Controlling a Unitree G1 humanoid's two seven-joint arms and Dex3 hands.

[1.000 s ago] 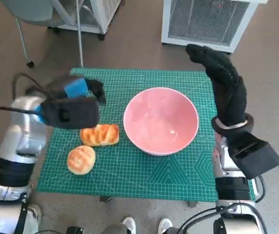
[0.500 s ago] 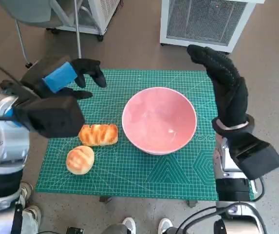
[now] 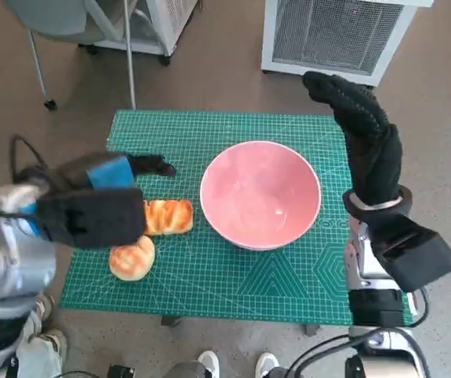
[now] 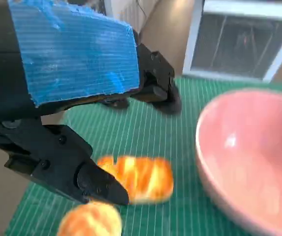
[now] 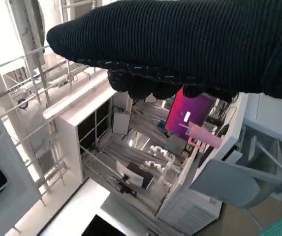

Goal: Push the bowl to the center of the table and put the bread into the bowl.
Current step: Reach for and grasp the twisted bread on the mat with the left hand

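The pink bowl [image 3: 260, 194] sits mid-bench on the green mat [image 3: 209, 276], two bread rolls [image 3: 168, 216] to its left beneath the empty, spread-fingered left hand [image 3: 119, 173], while the right hand [image 3: 363, 138] stands flat and empty beside the bowl's right.

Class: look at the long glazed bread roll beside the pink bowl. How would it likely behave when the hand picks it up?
The long bread roll looks puffy, so probably light and squashable under a firm grip. Its shiny glazed crust may be slightly slippery. Its elongated shape, lying flat on the green mat, suggests it is less apt to roll than the round bun.
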